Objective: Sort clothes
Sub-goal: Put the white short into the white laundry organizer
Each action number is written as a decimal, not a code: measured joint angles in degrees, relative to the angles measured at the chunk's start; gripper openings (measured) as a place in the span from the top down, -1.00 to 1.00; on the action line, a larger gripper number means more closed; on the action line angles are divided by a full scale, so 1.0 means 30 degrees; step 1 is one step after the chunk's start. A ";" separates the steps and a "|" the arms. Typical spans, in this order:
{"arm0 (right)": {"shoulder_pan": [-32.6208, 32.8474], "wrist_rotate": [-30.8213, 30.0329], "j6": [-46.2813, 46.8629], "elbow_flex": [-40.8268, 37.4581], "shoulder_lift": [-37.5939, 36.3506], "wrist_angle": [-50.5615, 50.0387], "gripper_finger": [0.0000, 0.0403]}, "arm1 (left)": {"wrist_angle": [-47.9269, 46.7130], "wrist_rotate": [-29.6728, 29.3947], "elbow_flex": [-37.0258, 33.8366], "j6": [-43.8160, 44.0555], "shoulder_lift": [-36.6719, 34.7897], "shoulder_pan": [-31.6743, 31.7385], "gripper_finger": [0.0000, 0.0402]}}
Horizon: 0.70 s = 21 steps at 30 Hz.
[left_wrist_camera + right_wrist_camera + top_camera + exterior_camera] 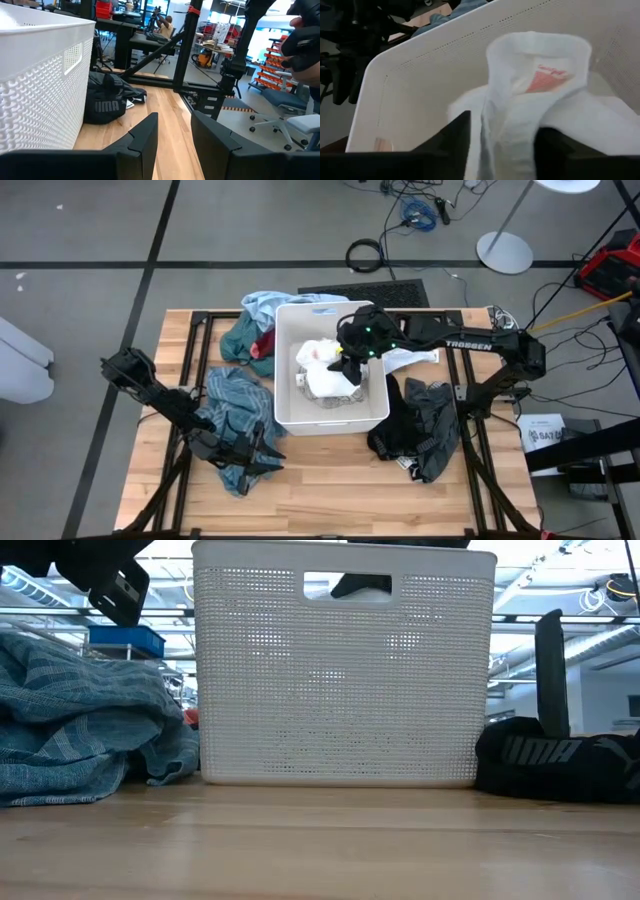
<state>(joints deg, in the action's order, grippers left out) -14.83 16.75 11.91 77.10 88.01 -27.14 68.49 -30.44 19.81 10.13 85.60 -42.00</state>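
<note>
The white garment (535, 100) sits between our right tool's (502, 145) parted fingers inside the bin (285, 370). We lift straight up. Our left tool (172, 145), fingers apart and empty, waits near the tabletop's front-left corner.

Bin (283, 370) mid-tabletop, two garments (325, 378) inside. Clothes pile (232, 395) toward left edge; another (425, 425) toward right edge; more (262, 305) at the far edge.

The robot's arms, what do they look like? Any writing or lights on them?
Both are thin, black, jointed arms. The right arm carries white TROSSEN lettering and small green lights near its wrist. The left arm shows no markings. Each ends in two flat, dark, angular fingers.
</note>
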 joint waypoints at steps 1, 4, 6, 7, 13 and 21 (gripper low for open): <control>-0.0006 -0.0027 -0.0009 0.0000 0.0000 -0.0011 0.11 | 0.0000 0.0000 0.0000 0.0013 0.0000 0.0000 0.38; -0.0068 -0.0035 0.0124 0.0000 0.0000 -0.0338 -0.09 | -0.0006 0.0000 0.0000 0.0007 0.0000 0.0000 0.38; -0.0170 -0.0030 0.0151 0.0000 -0.0033 -0.0624 -0.21 | 0.0000 0.0000 0.0000 0.0015 0.0000 0.0000 0.38; -0.0204 -0.0039 0.0161 0.0000 -0.0104 -0.0840 -0.25 | -0.0007 0.0000 0.0000 0.0012 0.0000 0.0000 0.38; -0.0483 0.0258 0.0367 0.0015 -0.0951 -0.1871 -0.36 | -0.0036 0.0000 0.0000 0.0015 0.0000 0.0000 0.38; -0.0945 -0.3671 0.0276 0.0029 -0.4335 -0.4795 -0.28 | -0.0053 0.0000 0.0000 0.0015 0.0000 0.0000 0.38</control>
<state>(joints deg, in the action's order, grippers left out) -17.66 5.74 12.73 77.19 75.00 -41.52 68.33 -30.44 19.81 10.17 85.60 -42.00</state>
